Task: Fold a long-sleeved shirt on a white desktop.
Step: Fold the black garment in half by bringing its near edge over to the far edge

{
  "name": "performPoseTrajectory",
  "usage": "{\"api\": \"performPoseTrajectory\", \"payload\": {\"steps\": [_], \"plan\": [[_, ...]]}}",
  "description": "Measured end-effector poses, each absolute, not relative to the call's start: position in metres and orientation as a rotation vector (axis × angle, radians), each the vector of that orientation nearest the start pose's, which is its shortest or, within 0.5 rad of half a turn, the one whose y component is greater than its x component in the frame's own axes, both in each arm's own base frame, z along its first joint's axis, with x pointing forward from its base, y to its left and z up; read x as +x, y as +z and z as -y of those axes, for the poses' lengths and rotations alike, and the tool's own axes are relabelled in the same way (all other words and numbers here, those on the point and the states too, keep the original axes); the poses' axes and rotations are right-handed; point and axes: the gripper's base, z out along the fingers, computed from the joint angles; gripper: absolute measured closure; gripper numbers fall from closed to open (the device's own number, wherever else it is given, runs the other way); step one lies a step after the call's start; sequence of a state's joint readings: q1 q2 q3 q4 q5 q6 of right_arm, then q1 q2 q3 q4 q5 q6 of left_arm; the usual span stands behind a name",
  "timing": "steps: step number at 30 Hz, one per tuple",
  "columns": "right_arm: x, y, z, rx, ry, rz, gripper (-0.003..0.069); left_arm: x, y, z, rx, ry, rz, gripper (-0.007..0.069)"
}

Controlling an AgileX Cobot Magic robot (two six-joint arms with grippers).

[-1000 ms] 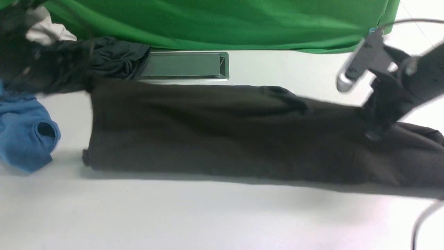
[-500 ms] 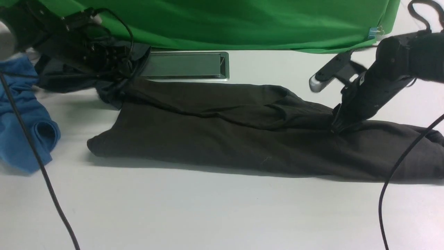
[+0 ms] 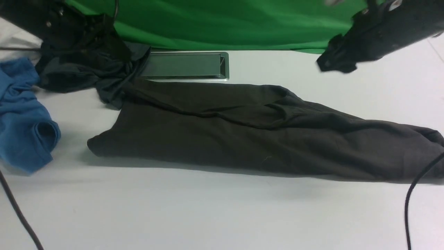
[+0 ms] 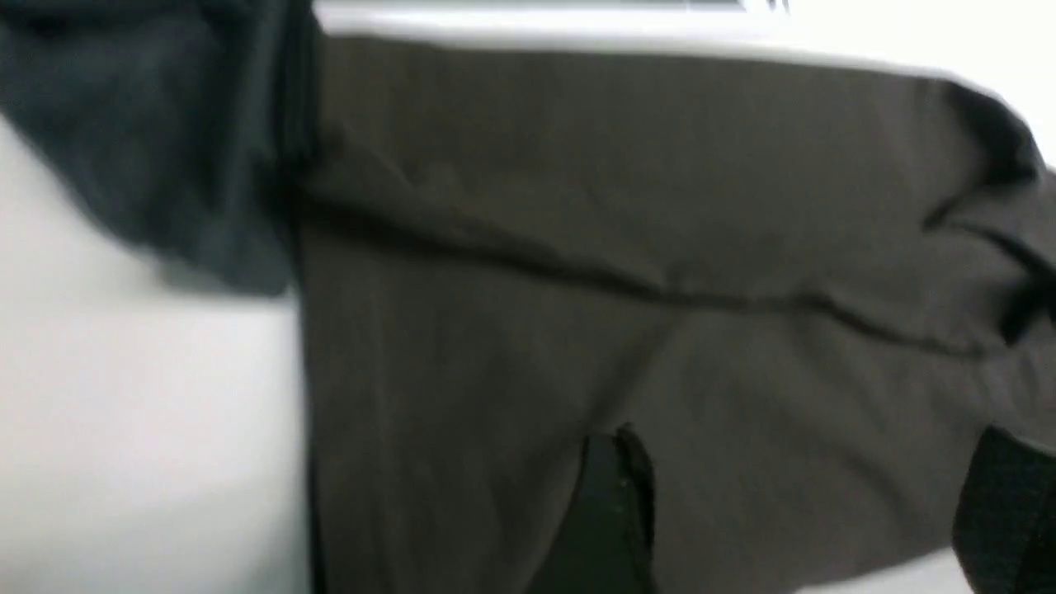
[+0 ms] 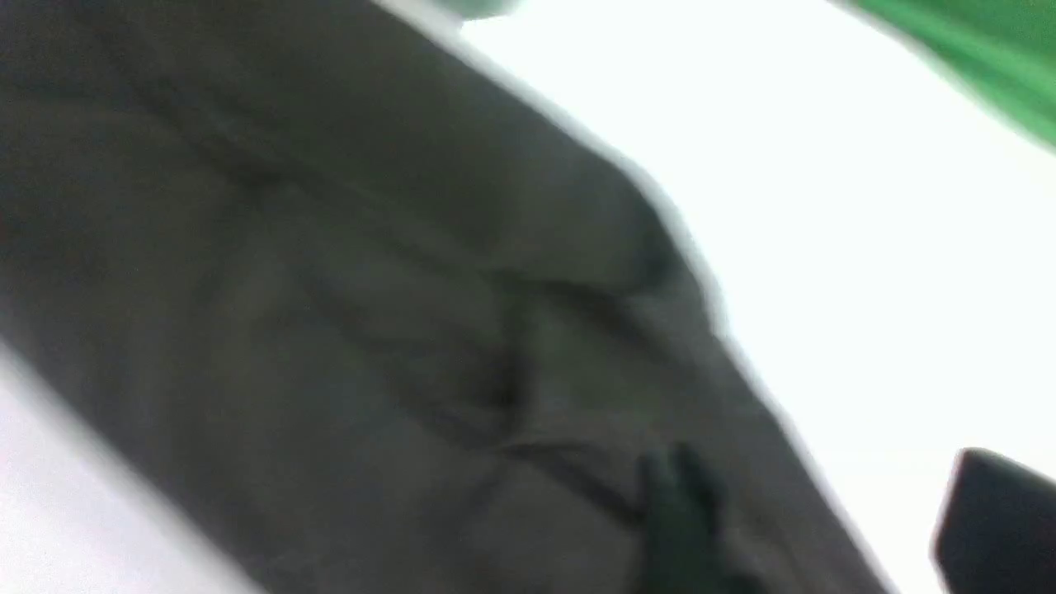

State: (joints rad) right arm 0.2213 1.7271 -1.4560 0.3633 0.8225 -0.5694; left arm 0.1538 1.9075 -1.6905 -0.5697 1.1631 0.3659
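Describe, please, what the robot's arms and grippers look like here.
The left arm and right arm are bulky and black, with thin black cables hanging nearby. The left gripper and right gripper have flat, dark fingers; blur hides any markings.

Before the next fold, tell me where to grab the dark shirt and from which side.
I'd take the long-sleeved shirt by its near-left corner, coming in from the robot's left over bare white desktop. It lies as a long flat band, and that corner juts out free.
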Motion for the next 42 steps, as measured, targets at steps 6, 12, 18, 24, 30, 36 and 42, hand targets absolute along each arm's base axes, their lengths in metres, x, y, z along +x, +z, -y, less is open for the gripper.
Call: {"api": "performPoseTrajectory", "payload": {"steps": [6, 12, 18, 24, 30, 36, 42], "plan": [[0.379, 0.253, -0.133, -0.876, 0.378, -2.477, 0.0629, 0.387, 0.238, -0.007, 0.031, -0.712, -2.847, 0.0333], [0.379, 0.224, -0.130, -0.870, 0.454, -2.633, 0.0633, 0.382, 0.206, -0.001, -0.037, -0.630, -2.833, 0.0594], [0.374, 0.208, -0.154, -0.947, 0.473, -2.627, 0.0633, 0.387, 0.190, -0.005, -0.147, -0.516, -2.711, 0.0607], [0.384, 0.172, -0.164, -1.006, 0.464, -2.649, 0.0633, 0.385, 0.184, -0.006, -0.167, -0.501, -2.710, 0.0607], [0.421, 0.156, -0.156, -0.843, 0.317, -2.498, 0.0633, 0.385, 0.184, -0.006, -0.150, -0.498, -2.711, 0.0607], [0.481, 0.195, -0.105, -0.440, 0.067, -2.112, 0.0633, 0.384, 0.184, -0.006, -0.138, -0.492, -2.712, 0.0607], [0.488, 0.238, -0.080, -0.246, 0.190, -2.147, 0.0631, 0.384, 0.184, -0.006, -0.131, -0.496, -2.713, 0.0606]]}}
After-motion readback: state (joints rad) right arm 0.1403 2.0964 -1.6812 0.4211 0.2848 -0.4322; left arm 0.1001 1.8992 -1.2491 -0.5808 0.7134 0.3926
